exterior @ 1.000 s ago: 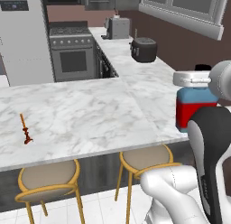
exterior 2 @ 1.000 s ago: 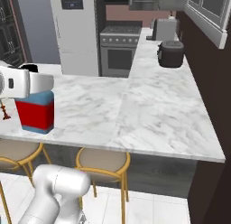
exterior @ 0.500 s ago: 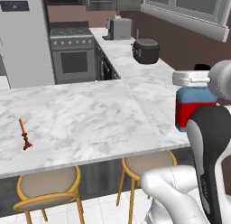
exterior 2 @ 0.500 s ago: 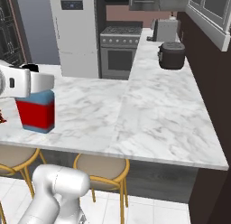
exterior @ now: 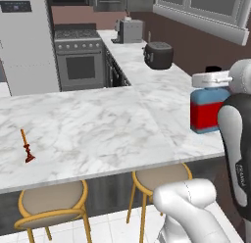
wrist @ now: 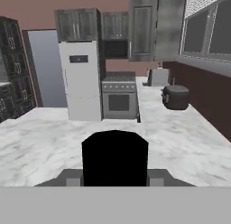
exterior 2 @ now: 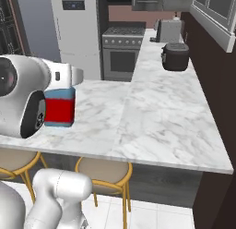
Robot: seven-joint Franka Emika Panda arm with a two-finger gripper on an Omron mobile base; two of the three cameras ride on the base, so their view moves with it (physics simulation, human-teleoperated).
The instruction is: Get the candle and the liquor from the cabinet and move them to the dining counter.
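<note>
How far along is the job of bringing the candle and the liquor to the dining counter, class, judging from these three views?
Done: the candle stands upright on the dining counter.

In hand: the liquor is at the gripper, its black cap between the fingers in the hand view. Its base is still in the air.

Left: carrying the liquor on and lowering it to the counter, then opening the fingers and drawing the arm clear.

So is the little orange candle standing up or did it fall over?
Standing up. The candle is upright on its small dark red holder, on the dining counter near the front edge.
</note>
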